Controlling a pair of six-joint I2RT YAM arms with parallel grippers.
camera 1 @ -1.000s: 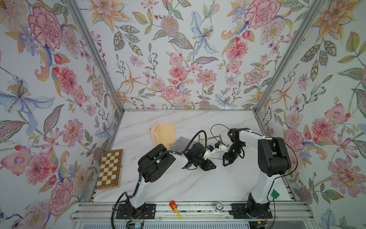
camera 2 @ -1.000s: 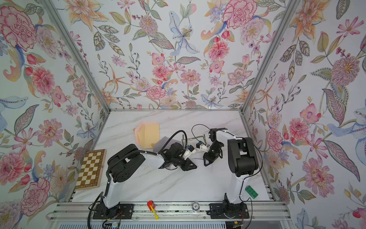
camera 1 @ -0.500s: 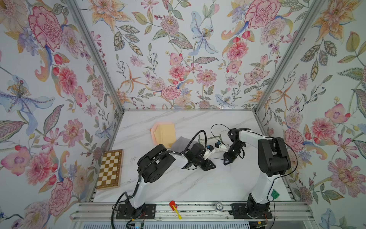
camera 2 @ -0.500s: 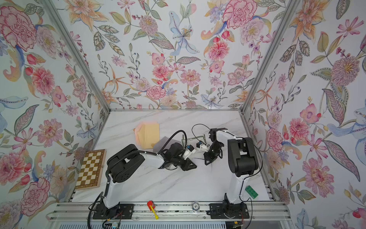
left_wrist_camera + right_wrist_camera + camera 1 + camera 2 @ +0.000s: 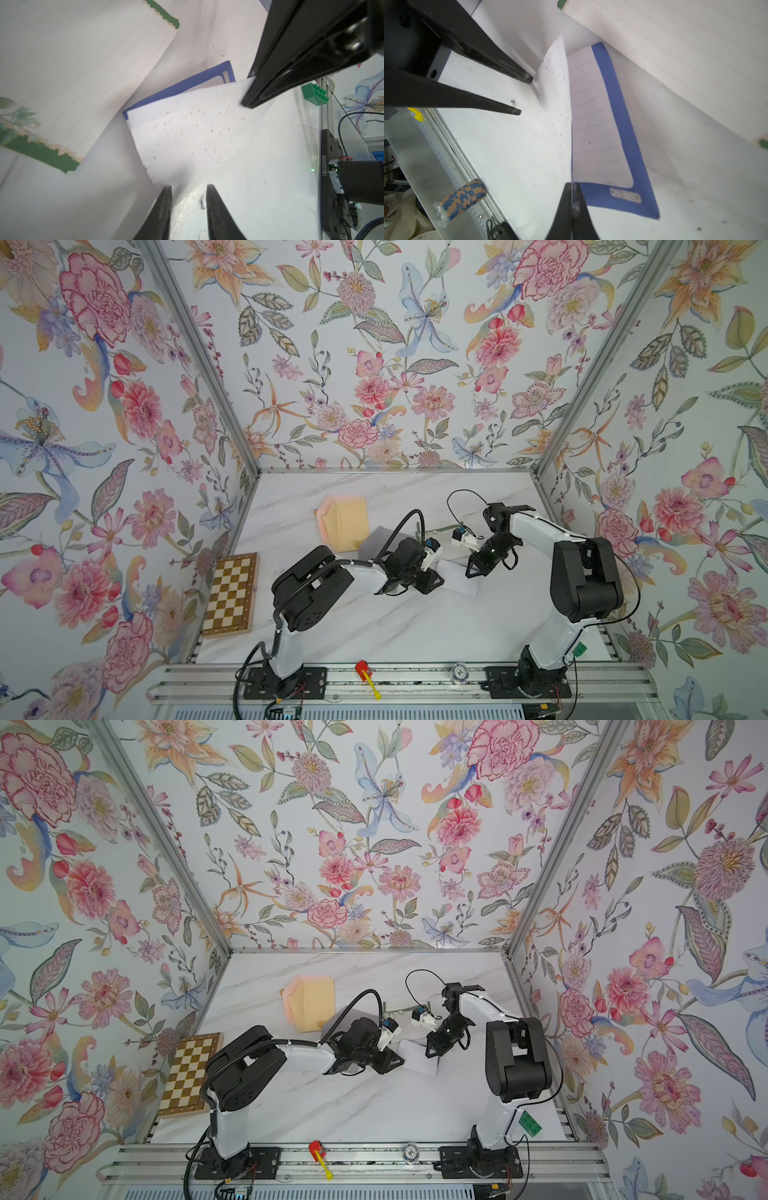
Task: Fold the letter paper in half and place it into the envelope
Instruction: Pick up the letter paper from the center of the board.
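White letter paper [image 5: 459, 578], lower centre in both top views, sits pinched between my right jaws; my left jaws stand apart

A white marbled tabletop [image 5: 374, 626] [image 5: 365, 1106] is being shown in both top views. A peach envelope [image 5: 347, 526] [image 5: 311, 1006] is being carried on its back left part. A grey-looking lined sheet [image 5: 374, 545] is being laid just beside the envelope, touching its near corner. The letter paper [image 5: 459, 578] [image 5: 591, 124], white with a blue border, is being supported near the middle, with one flap being raised off the surface. A chessboard [image 5: 232, 593] is being kept at the left edge, and a green brick [image 5: 579, 649] near the front right corner.
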